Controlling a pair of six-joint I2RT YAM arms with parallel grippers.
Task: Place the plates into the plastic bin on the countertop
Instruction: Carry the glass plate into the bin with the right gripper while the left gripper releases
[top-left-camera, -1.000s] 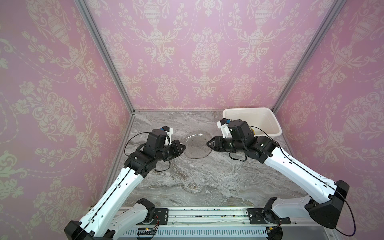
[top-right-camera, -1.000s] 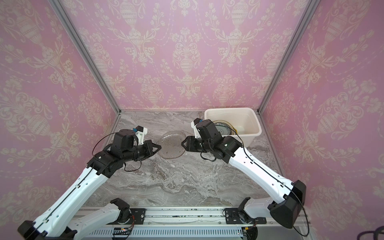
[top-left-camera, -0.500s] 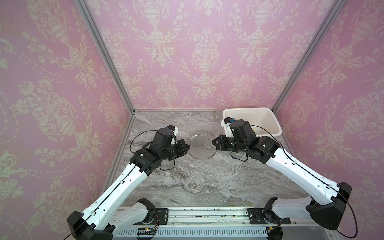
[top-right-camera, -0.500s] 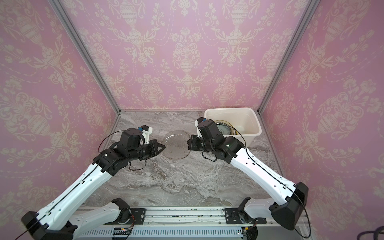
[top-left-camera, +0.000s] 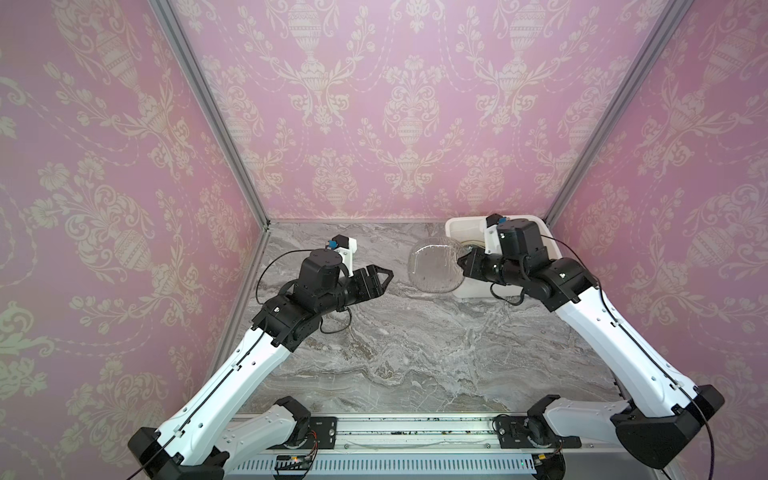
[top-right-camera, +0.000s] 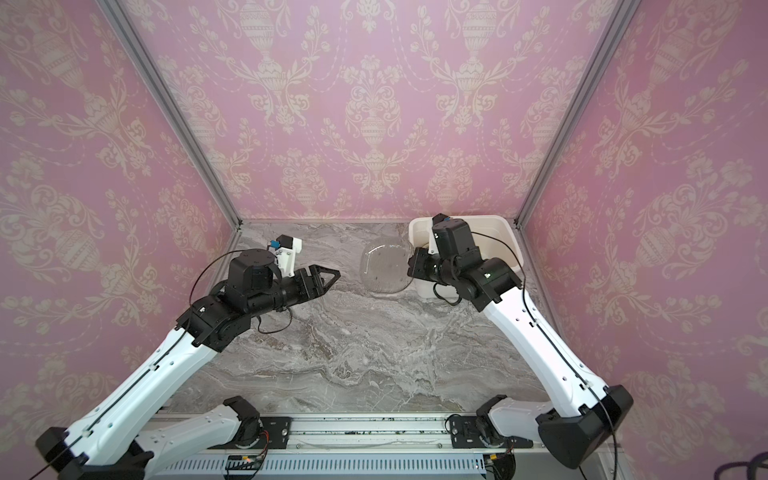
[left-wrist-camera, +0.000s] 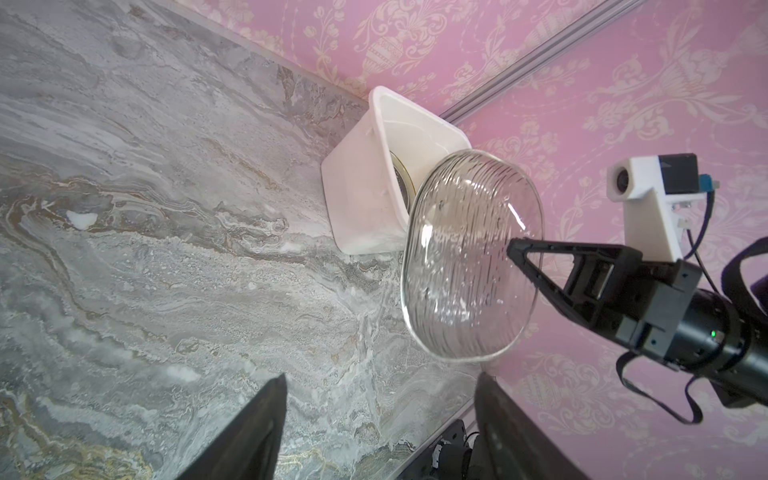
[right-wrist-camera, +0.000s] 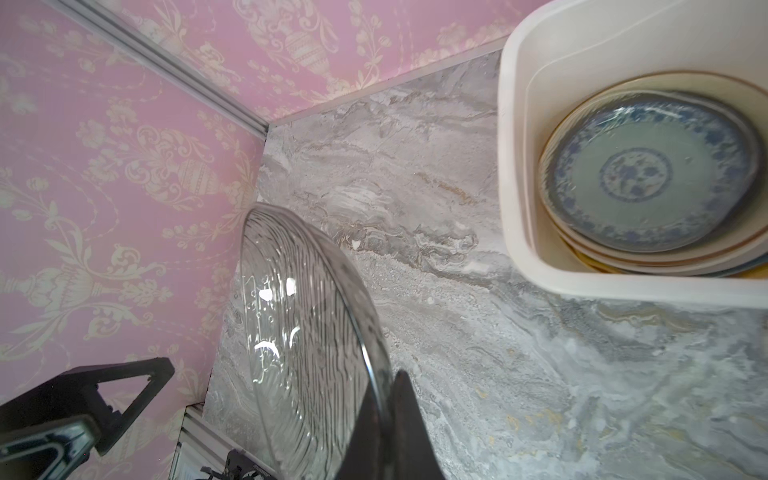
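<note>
Glass is catching the light as my right gripper (top-left-camera: 462, 264) is pinching the rim of the clear glass plate (top-left-camera: 435, 268), fingers closed tight on that thin edge, the only part of it slim enough to pinch. I am carrying the plate in the air just outside the plastic bin (top-left-camera: 454, 227), beside its corner and clear of the countertop (top-left-camera: 415, 353); I judge that height is what it is needing to pass over the bin's flared rim. My left gripper (top-left-camera: 384, 277) is standing wide open and empty, well away from the bin on the plate's far side, which is leaving the lane clear. Inside the bin, a blue-patterned plate (right-wrist-camera: 652, 174) is lying flat on top of a stack.

The glass plate is held at a tilt, one broad face turned upward and the opposite one down toward the countertop. Which face is the hollow one I cannot tell. It is looking slightly oblong in the left wrist view, and I judge its longer span is running crosswise to the right fingers. It is needing to tip flat before going in.
</note>
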